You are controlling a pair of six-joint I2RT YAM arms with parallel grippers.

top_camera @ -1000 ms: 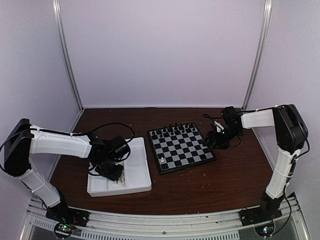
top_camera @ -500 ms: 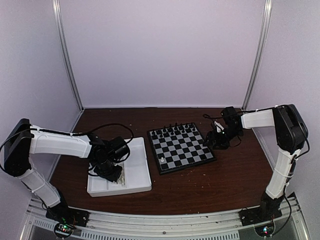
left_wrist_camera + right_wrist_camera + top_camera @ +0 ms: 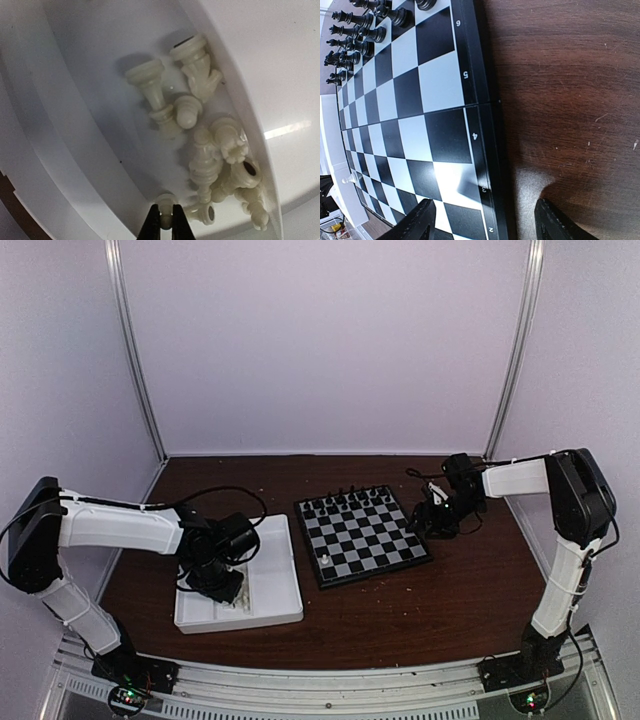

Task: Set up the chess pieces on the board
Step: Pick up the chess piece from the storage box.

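Observation:
Inside the white tray (image 3: 90,165), my left gripper (image 3: 166,220) is shut on a small white chess piece (image 3: 166,204) by its neck. Several more white chess pieces (image 3: 210,155) lie heaped against the tray wall just beyond the fingertips. In the top view the left gripper (image 3: 215,585) reaches down into the tray (image 3: 285,585). The board (image 3: 372,540) lies at mid-table with one white piece (image 3: 323,559) near its front left corner. My right gripper (image 3: 487,225) is open, its fingers straddling the board's right rim (image 3: 485,150), holding nothing.
Black chessmen (image 3: 348,500) stand in rows along the board's far edge, also seen as black chessmen (image 3: 357,30) from the right wrist. Brown tabletop (image 3: 570,100) lies to the right of the board. White enclosure walls stand behind and at both sides.
The left gripper's jaws have closed on a white piece in the tray. The right arm has not moved.

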